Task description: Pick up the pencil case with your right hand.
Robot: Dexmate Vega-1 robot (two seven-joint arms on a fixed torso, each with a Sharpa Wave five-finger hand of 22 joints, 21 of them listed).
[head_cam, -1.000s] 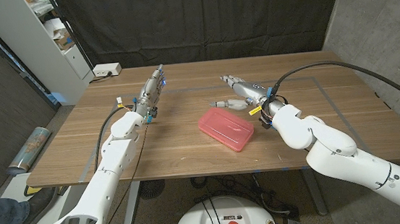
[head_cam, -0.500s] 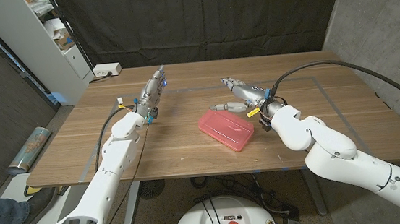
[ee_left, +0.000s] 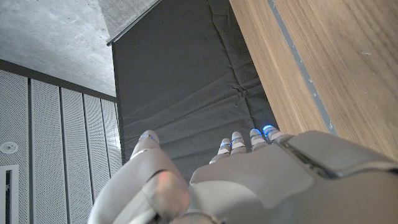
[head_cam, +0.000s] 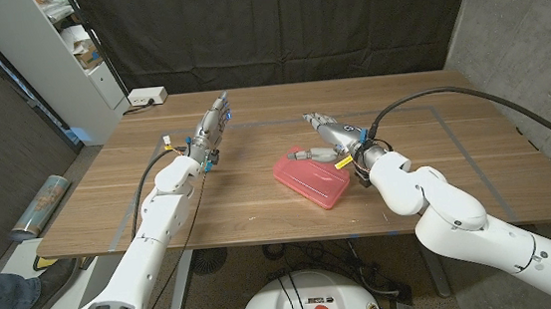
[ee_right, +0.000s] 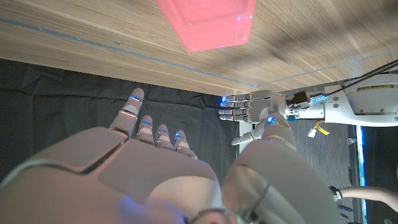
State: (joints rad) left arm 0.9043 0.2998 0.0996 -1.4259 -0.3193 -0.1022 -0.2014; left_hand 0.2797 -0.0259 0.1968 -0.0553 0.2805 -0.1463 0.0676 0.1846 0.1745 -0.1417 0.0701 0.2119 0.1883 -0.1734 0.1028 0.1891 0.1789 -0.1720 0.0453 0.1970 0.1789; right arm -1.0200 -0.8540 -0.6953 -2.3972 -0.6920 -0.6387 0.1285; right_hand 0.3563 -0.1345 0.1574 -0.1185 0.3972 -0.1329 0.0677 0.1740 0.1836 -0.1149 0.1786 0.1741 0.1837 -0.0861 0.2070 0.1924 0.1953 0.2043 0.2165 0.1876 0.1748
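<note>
1. The right hand's fingers point(head_cam: 315, 121) are spread apart and hold nothing, reaching over the far end of the pink pencil case point(head_cam: 311, 179), with the thumb raised well above that end.
2. In the right wrist view, the same fingers point(ee_right: 132, 107) point out past the table's edge, thumb set apart from them, and the pencil case point(ee_right: 207, 23) lies on the wood beyond the fingertips, clear of them.
3. The right hand point(head_cam: 330, 137) sits at the case's far end, its white arm coming in from the near right corner.
4. The translucent pink pencil case lies flat, lid closed, near the middle of the wooden table point(head_cam: 99, 200), angled with 1 end toward the right hand and the other toward the near edge.
5. The left hand point(head_cam: 211, 128) is raised over the table's far left part, well apart from the case, fingers extended side by side and holding nothing.
6. A white box point(head_cam: 147, 97) sits at the far left corner.
</note>
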